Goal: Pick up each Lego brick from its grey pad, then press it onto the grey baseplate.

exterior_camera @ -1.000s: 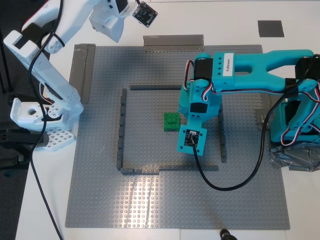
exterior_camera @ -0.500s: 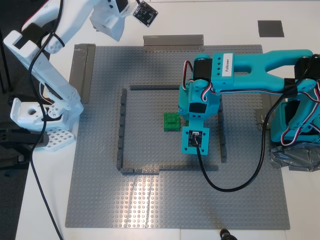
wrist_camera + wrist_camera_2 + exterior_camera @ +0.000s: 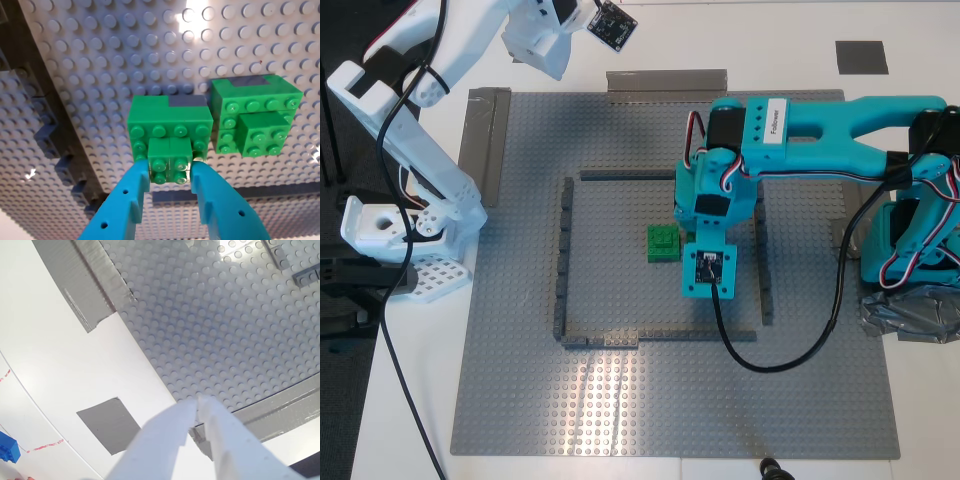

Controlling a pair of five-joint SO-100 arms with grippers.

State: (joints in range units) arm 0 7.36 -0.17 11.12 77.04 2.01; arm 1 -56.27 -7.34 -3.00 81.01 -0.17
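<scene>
First wrist view: my first hand clamping a green brick, apparently touching baseplate.

Lego bricks on grey baseplate, inside frame.

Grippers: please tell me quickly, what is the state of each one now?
My first gripper: shut on the small green Lego brick.
My second gripper: shut, holding nothing.
</scene>
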